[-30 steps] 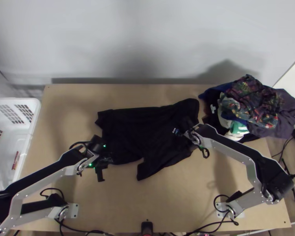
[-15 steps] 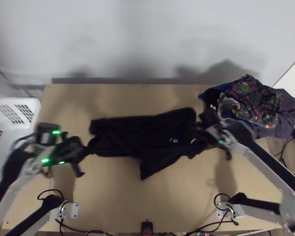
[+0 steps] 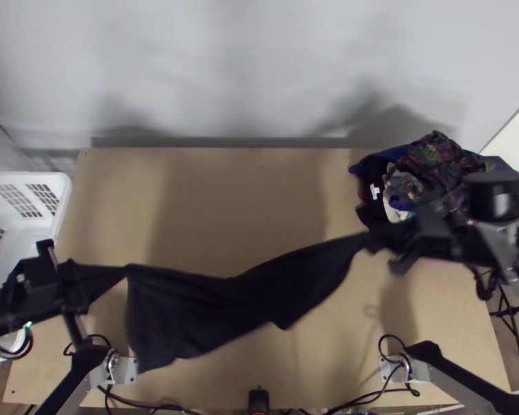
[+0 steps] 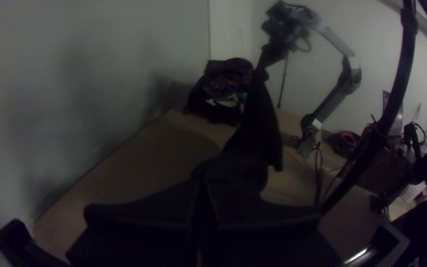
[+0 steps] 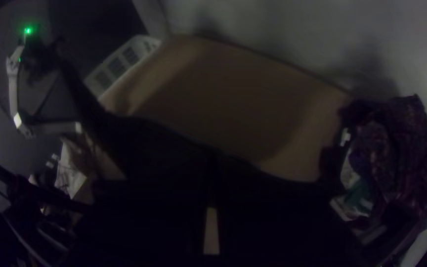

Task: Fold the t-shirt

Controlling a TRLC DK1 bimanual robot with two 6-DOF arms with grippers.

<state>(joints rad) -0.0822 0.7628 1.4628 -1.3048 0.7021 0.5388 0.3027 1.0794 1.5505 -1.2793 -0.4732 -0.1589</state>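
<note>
Black t-shirt (image 3: 239,304) hangs between left gripper (image 4: 203,185) and right gripper (image 5: 212,160), fingers pinching its 2 ends; overpulling could make 1 corner slip free.

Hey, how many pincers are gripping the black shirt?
2. The left pincer holds one end of the black shirt beside the white basket; the right pincer holds the other, near the clothes pile.

Silver-grey links (image 3: 453,393) are joining black joints (image 3: 425,353). Black cables (image 3: 391,336) are looping at the top view's five and seven o'clock.
</note>
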